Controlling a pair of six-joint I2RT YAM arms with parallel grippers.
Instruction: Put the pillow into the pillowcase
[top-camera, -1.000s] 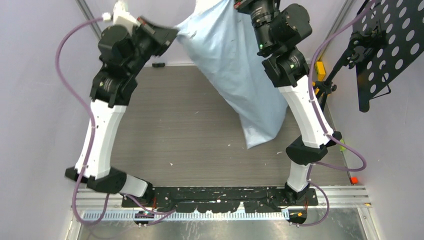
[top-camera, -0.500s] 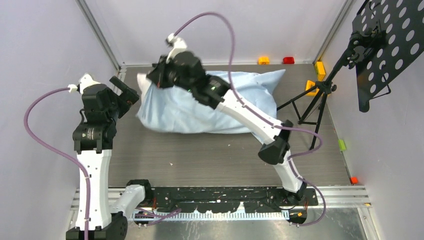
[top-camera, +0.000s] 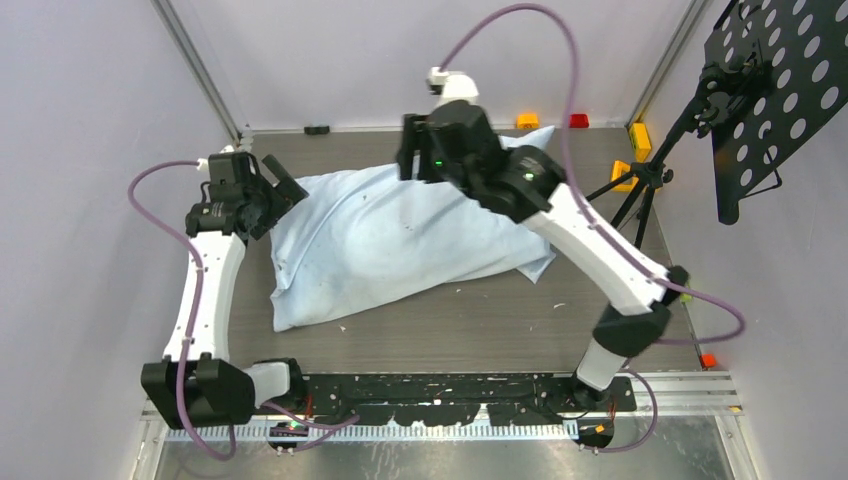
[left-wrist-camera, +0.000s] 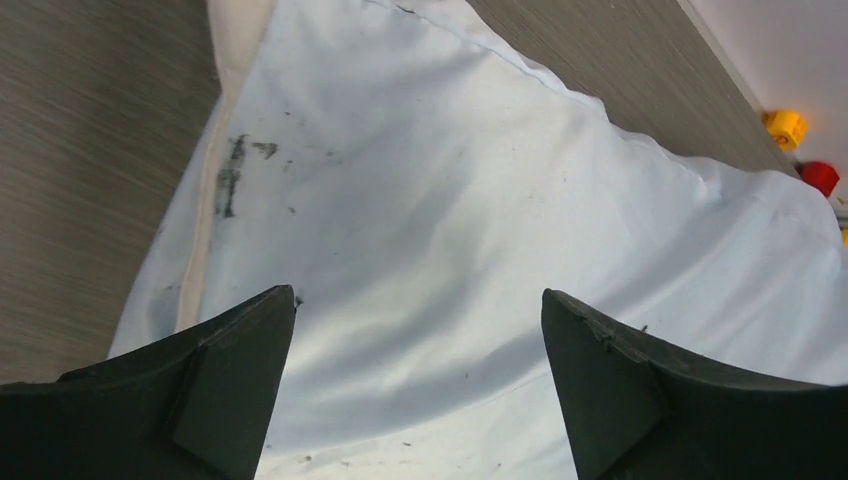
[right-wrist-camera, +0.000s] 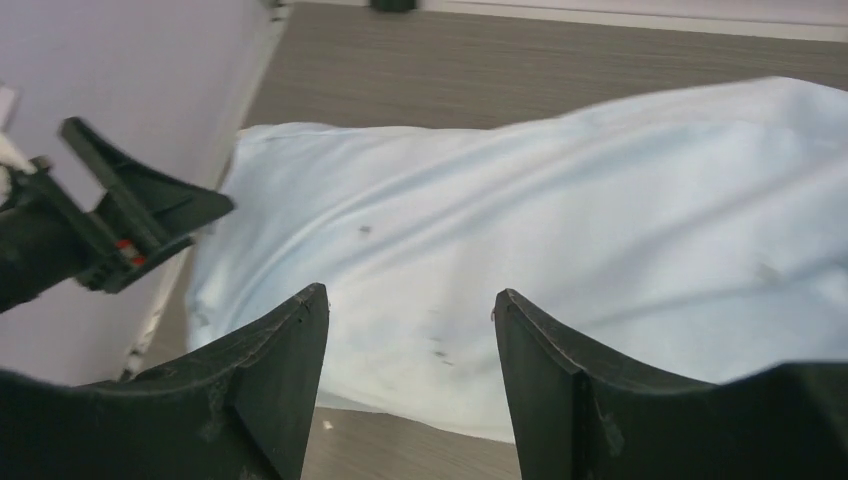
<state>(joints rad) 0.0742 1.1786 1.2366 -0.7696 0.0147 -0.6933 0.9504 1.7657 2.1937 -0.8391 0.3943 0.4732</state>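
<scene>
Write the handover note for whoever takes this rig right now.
Left gripper: open, empty, over the pillowcase at its left end.
Right gripper: open, empty, above the pillowcase's far edge.
The pillowcase lies plump on the table. The pillow is inside, with a cream strip showing along the edge by the left gripper.
Done: pillow in.
Left: probably tuck in that strip and pull the opening over it.

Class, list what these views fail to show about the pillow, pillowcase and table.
Pillow: left wrist view, only a pale strip, likely it; pillowcase covers the rest.
Pillowcase's right part: top view, under the right arm.
Its near end: left wrist view, cut off behind the left gripper.
</scene>
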